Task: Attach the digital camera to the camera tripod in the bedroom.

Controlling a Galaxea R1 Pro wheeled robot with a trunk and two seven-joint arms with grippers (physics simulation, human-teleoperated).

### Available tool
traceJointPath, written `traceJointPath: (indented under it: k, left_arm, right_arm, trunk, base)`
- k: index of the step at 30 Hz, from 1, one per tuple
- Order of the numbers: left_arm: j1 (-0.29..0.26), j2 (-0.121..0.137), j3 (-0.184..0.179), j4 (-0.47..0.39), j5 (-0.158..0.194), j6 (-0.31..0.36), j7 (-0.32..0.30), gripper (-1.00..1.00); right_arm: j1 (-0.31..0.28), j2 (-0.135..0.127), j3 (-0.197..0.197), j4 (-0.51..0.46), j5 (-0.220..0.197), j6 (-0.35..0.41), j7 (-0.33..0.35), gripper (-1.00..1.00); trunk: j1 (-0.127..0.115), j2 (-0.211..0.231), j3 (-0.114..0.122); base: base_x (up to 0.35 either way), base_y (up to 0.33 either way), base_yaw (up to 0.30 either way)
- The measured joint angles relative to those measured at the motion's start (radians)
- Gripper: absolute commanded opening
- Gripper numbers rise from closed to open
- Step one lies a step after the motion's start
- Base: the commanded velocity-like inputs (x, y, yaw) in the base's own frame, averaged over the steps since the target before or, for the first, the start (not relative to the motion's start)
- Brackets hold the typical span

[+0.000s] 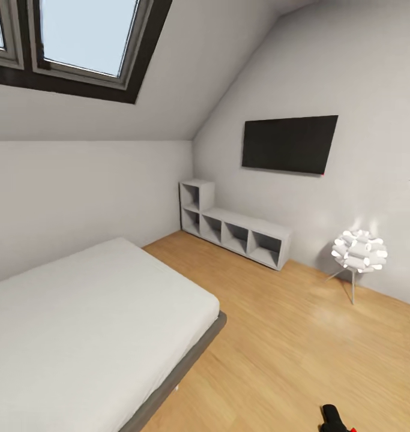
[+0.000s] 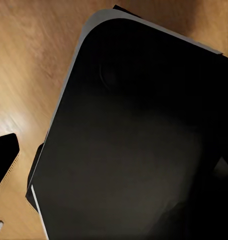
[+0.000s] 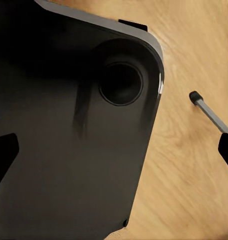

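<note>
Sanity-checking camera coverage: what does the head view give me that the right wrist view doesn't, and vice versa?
Head view alone: the bed, the white cube shelves, a wall-mounted dark screen, a glowing floor lamp, a skylight window.

Right wrist view alone: a large black rounded panel with a round recess, and a silver-grey leg with a black foot resting on the floor, possibly the camera tripod's.

Both: the light wood plank floor.

The bed (image 1: 78, 312) is white on a dark grey frame; the floor (image 1: 301, 348) is light wood planks. The cube shelves (image 1: 235, 231) are pale grey, the wall-mounted television (image 1: 289, 144) black, the lamp (image 1: 359, 252) glowing white.
</note>
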Motion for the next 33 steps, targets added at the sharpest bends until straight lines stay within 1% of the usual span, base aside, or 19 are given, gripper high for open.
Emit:
traceJointPath:
  k: [11, 15, 21, 33]
  left_arm:
    - [0.000, 0.000, 0.000, 0.000, 0.000, 0.000, 0.000, 1.00]
    - [0.000, 0.000, 0.000, 0.000, 0.001, 0.000, 0.000, 1.00]
    - [0.000, 0.000, 0.000, 0.000, 0.001, 0.000, 0.000, 1.00]
    - [0.000, 0.001, 0.004, 0.000, 0.003, 0.000, 0.000, 1.00]
  right_arm:
    - [0.000, 0.000, 0.000, 0.000, 0.000, 0.000, 0.000, 1.00]
    - [0.000, -0.001, 0.000, 0.000, 0.000, 0.000, 0.000, 1.00]
    - [0.000, -0.002, 0.000, 0.000, 0.000, 0.000, 0.000, 1.00]
    - [0.000, -0.003, 0.000, 0.000, 0.000, 0.000, 0.000, 1.00]
  trunk:
    - [0.000, 0.000, 0.000]
    - [0.000, 0.000, 0.000]
    - [0.000, 0.000, 0.000]
    - [0.001, 0.000, 0.000]
  base:
    - [0.319, 0.000, -0.244]
    - [0.227, 0.000, -0.244]
    - [0.079, 0.000, -0.244]
    - [0.007, 0.000, -0.244]
